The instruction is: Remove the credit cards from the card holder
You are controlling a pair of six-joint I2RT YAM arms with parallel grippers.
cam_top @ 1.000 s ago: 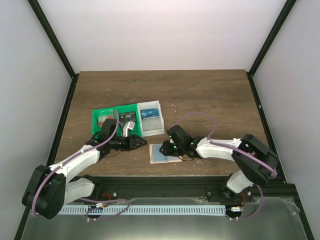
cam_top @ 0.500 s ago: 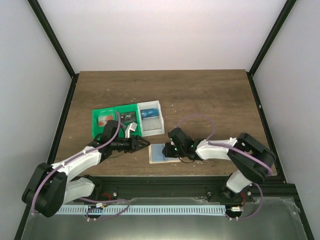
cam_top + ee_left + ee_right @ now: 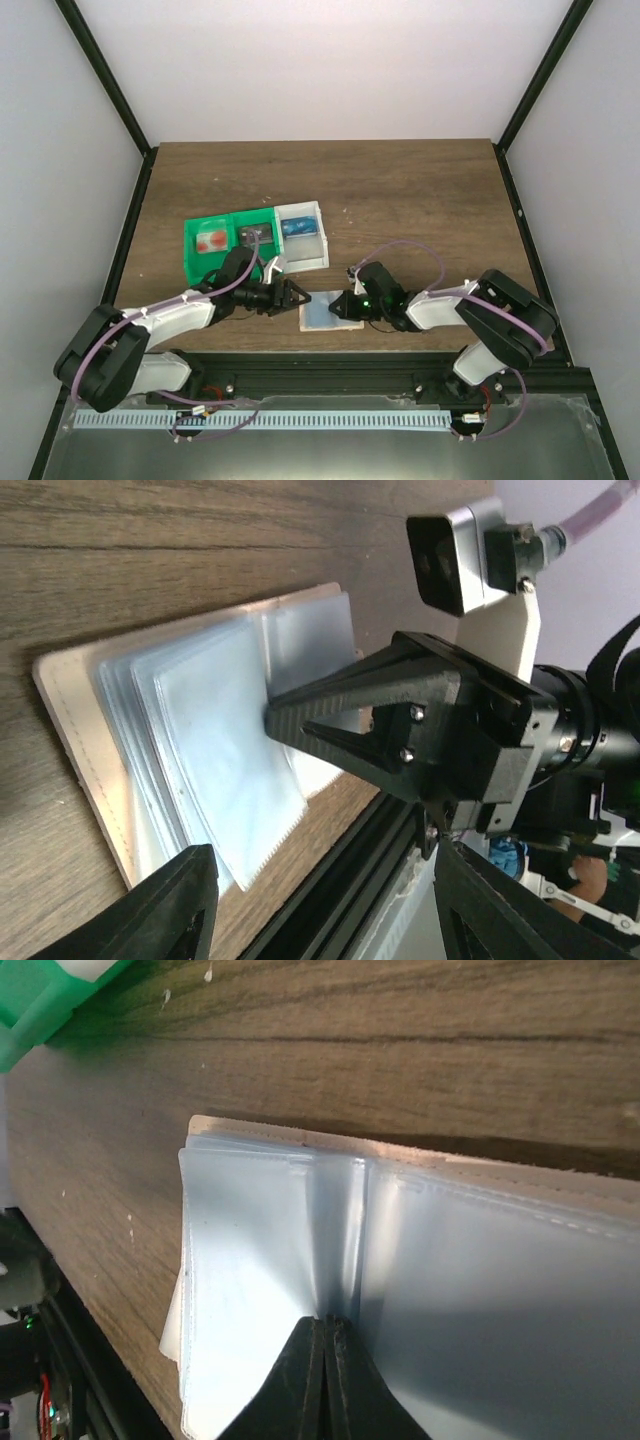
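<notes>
The card holder (image 3: 318,316) lies open near the table's front edge, its tan cover under several clear blue-grey sleeves (image 3: 480,1280). My right gripper (image 3: 326,1335) is shut, its joined tips pressing down on the fold between the sleeves; the left wrist view shows that tip (image 3: 275,718) on the sleeves (image 3: 200,750). My left gripper (image 3: 298,297) is open just left of the holder, fingers (image 3: 170,910) wide apart with nothing between them. A blue credit card (image 3: 297,227) lies in the white box. A pale one with red circles (image 3: 212,240) lies in the green tray.
The green compartment tray (image 3: 190,262) and the translucent white box (image 3: 322,240) stand side by side behind the left arm. A dark item (image 3: 254,234) sits in the tray's right compartment. The black front rail (image 3: 330,358) runs just below the holder.
My left gripper moved right to the holder's left edge and opened wider. My right gripper shut and came down onto the holder's middle fold.
</notes>
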